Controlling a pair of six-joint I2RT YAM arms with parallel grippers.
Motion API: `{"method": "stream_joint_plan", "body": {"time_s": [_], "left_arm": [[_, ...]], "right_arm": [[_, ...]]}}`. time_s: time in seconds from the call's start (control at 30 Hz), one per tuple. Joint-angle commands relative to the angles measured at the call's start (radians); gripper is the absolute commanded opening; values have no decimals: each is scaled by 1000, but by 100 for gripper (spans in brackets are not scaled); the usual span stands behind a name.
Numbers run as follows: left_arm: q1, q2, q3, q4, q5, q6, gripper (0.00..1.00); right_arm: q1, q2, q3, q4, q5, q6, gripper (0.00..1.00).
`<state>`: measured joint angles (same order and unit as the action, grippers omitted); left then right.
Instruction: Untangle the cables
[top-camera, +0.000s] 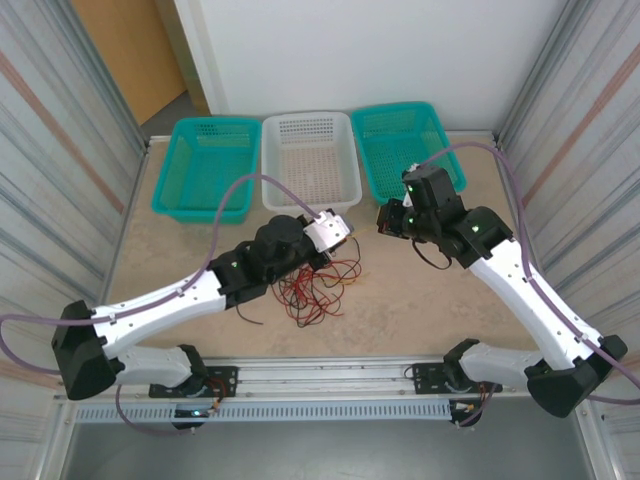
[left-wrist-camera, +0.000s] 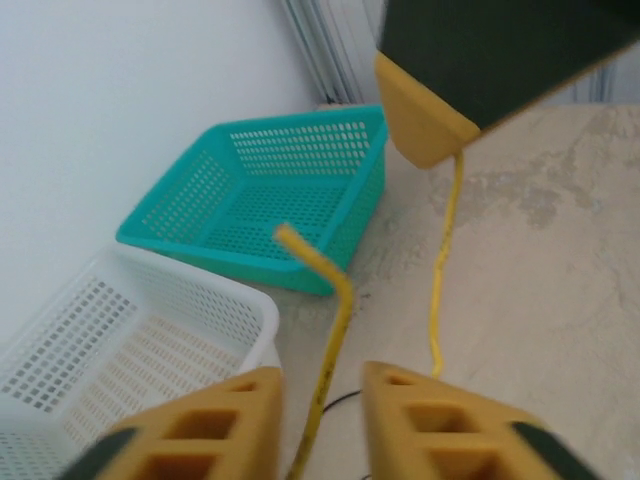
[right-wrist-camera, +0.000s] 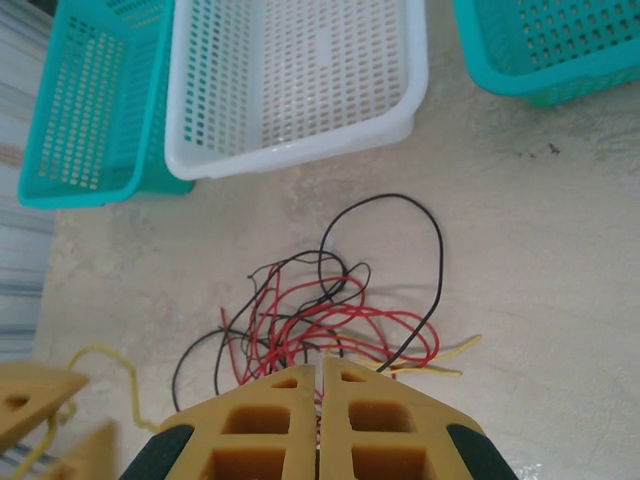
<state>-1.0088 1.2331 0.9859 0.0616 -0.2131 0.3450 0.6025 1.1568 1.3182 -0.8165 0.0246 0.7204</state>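
**Tangle at centre frame, yellow cable at both tools**

We see the cables (top-camera: 318, 285) as a loose knot of red, black and yellow-tan wire lying on the bench (top-camera: 420, 310), just below the centre of the overhead view. In the right wrist view the knot (right-wrist-camera: 320, 310) sits in the lower middle, with one black loop arcing up towards the white basket.

A yellow cable (left-wrist-camera: 441, 250) hangs from the tip of the right tool (right-wrist-camera: 320, 378), whose fingers are pressed flat together on it. It drops to just beside the left tool (left-wrist-camera: 322, 388). A yellow length (left-wrist-camera: 341, 310) rises through that tool's narrow gap and kinks over to a free end. The fingers stand either side of it without pinching it. We cannot tell whether the two yellow runs are one cable.

The left arm (top-camera: 170, 295) stretches low from the lower left corner diagonally to mid-frame, its wrist over the knot. The right arm (top-camera: 530, 290) climbs from the lower right, bends, and reaches in towards the centre, small green lights glowing on it.

Along the top of the overhead frame stand a teal basket (top-camera: 205, 170), a white basket (top-camera: 310, 155) and a second teal basket (top-camera: 405, 145), side by side.
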Motion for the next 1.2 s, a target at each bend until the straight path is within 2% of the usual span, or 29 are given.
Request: {"method": "stream_joint_plan", "body": {"time_s": [0.0,0.17,0.23,0.3,0.4,0.43,0.47,0.57,0.6,0.7,0.8,0.87,0.97,1.17], "left_arm": [[19,-73,-26,127,-35,-54,1],[148,-174,-124,186,89,-278,0],[203,-216,-170,224,49,-382,0],[300,-278,-227,251,19,-551,0],[420,-330,-274,286,71,-749,0],[436,-331,-276,296,86,-774,0],[445,-328,-271,302,100,-787,0],[454,-304,-224,284,28,-759,0],[469,-292,-195,264,-21,-755,0],[580,-239,-112,208,-90,-785,0],[748,-157,-5,121,-86,-840,0],[839,-99,33,138,-101,-859,0],[909,3,64,182,-192,-877,0],[939,227,152,209,-292,-878,0]], "right_arm": [[-16,-25,-17,-24,42,-25,0],[-83,-77,-83,5,-7,-3,0],[-136,-105,-110,15,-39,9,0],[-209,-133,-143,26,-82,26,0],[-279,-159,-192,86,-185,65,0],[-278,-158,-196,110,-218,72,0],[-264,-155,-197,139,-249,77,5],[-195,-151,-158,131,-177,59,83],[-186,-152,-145,108,-138,49,92],[-203,-163,-158,83,-102,49,95],[-247,-207,-197,89,-176,66,92],[-237,-226,-221,95,-193,70,90],[-190,-241,-251,106,-191,70,89],[-106,-225,-279,113,-156,68,86]]}}
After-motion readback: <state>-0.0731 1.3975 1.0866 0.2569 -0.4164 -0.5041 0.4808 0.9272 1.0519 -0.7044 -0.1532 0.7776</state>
